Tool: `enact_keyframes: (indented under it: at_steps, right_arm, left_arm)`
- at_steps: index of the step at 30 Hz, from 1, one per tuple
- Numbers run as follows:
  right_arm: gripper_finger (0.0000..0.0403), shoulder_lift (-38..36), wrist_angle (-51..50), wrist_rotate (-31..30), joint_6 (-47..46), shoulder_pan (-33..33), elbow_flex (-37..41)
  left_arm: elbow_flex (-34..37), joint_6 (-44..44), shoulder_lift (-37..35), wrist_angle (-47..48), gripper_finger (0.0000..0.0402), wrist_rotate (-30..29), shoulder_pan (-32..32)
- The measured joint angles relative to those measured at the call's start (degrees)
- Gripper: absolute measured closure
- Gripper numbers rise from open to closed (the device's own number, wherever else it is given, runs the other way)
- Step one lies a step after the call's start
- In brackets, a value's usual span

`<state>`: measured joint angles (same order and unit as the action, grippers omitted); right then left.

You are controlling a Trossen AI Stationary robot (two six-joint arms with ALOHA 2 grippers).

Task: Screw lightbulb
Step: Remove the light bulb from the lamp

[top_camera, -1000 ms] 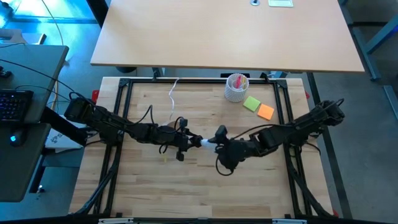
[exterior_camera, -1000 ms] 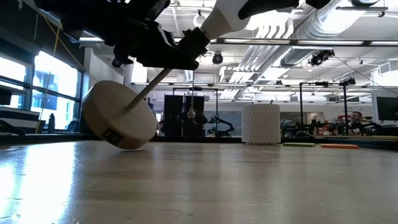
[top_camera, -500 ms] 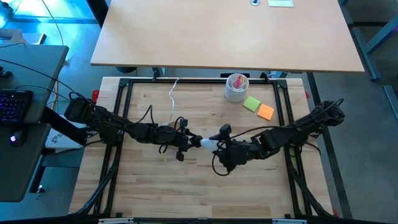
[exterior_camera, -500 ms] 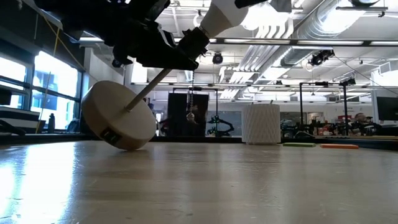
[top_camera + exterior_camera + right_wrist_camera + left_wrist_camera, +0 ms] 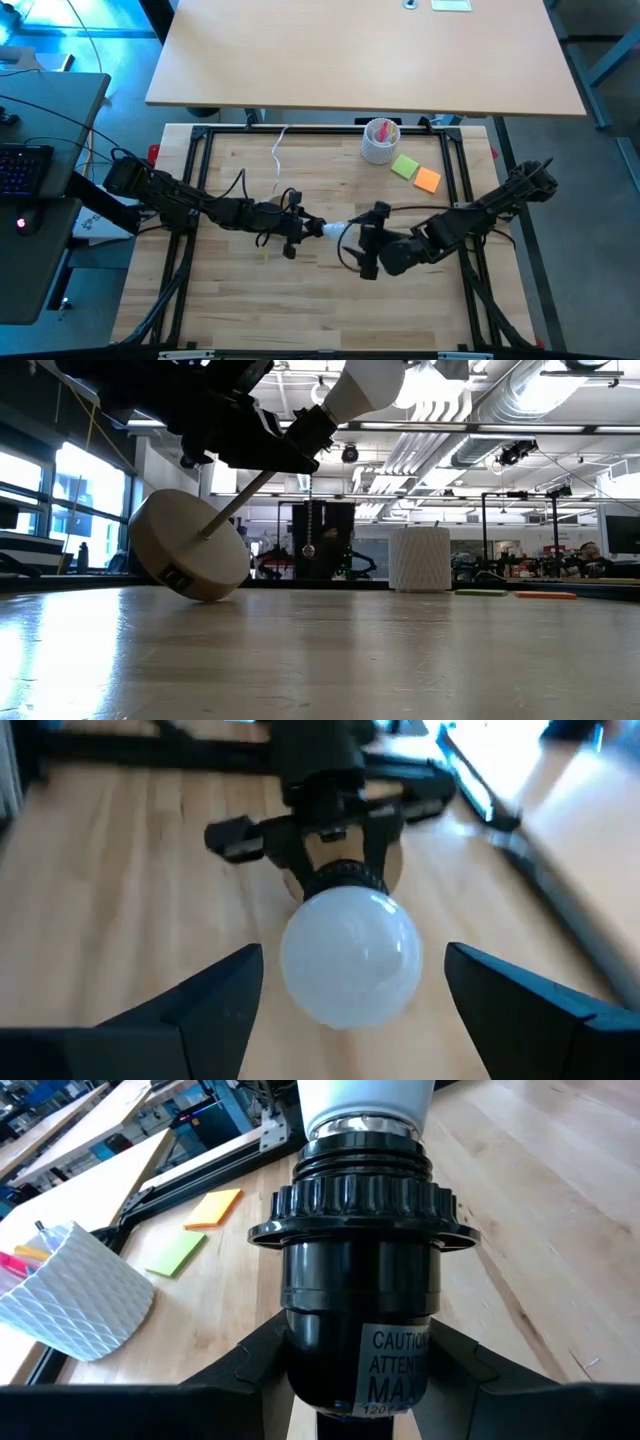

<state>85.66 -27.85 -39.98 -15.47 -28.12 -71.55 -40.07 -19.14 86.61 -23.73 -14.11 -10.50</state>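
White lightbulb (image 5: 350, 954) sits with its silvery base in the black socket (image 5: 360, 1260), raised above the middle of the wooden desk (image 5: 300, 310), and the left tool (image 5: 303, 227) is clenched around that socket. Right tool (image 5: 367, 240) stands released just beyond the bulb's rounded end, its two fingers (image 5: 200, 1005) spread to either side of the glass without touching it. Near the desk's far edge stand a white ribbed cup (image 5: 379, 141) and green (image 5: 404, 166) and orange notes (image 5: 427, 180)
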Motion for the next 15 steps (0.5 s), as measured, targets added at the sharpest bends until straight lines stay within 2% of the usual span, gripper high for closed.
enact_keyframes:
  at_steps: [2,5,10,15]
  right_arm:
    - [0.0093,0.0,-0.9,1.6,-7.6,0.6,0.0]
    - [0.0093,0.4,-1.7,6.6,-11.7,1.9,0.0]
    - [0.0092,1.8,-0.8,9.0,-14.3,4.1,0.0]
    - [0.0092,2.7,0.3,10.4,-12.5,6.4,0.0]
  left_arm:
    - [0.0,0.0,0.0,0.0,0.0257,0.0,0.0]
    - [0.0,0.0,0.0,0.0,0.0257,-0.1,0.0]
    - [0.0,0.0,0.0,0.1,0.0257,-0.1,0.0]
    - [0.0,0.1,0.0,0.0,0.0257,-0.3,0.0]
